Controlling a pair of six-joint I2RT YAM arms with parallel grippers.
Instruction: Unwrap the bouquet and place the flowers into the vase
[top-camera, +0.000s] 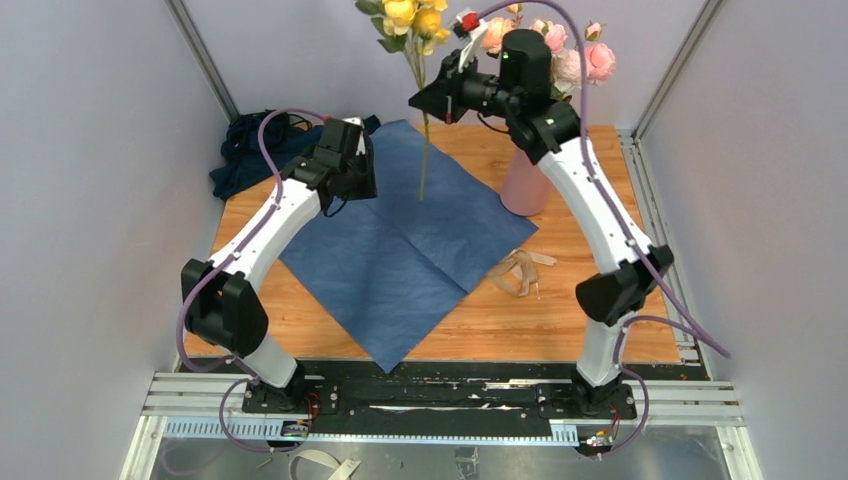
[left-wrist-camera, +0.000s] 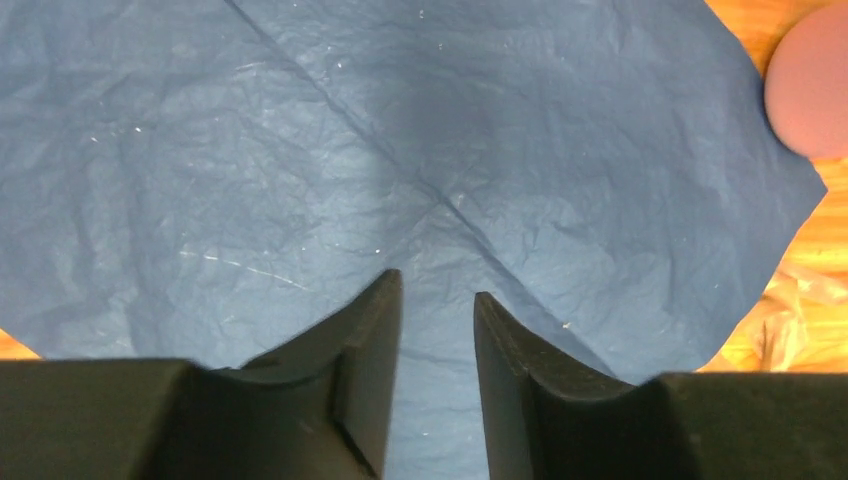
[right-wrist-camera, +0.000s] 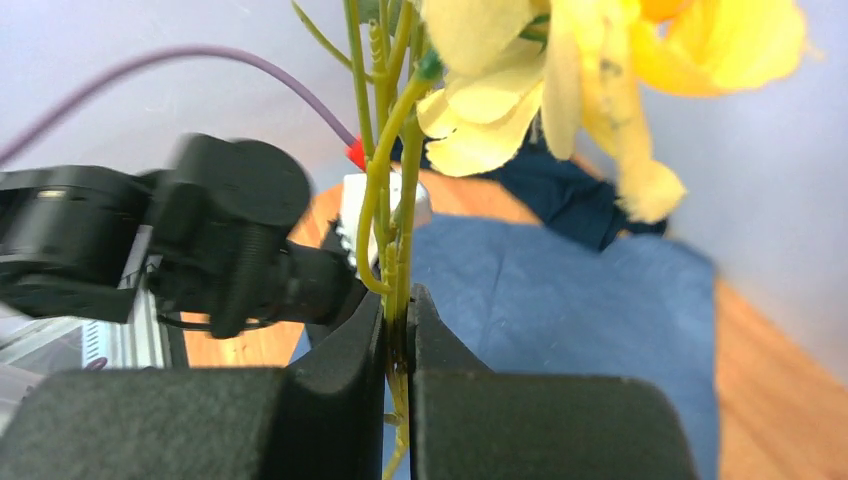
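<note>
While yellow flowers (top-camera: 415, 20) are gripped by the stems in the right pincer (right-wrist-camera: 398, 300) above the blue paper (top-camera: 400, 250), the left pincer (left-wrist-camera: 437, 290) is held open; pink flowers (top-camera: 578, 60) are seated in the vase (top-camera: 525, 188).

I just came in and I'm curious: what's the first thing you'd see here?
The yellow flowers held up high, their stems pinched in the right hand above the far side of the table. Below them the blue paper lies spread flat across the table, and pink flowers already stand in the pink vase at the far right.
</note>
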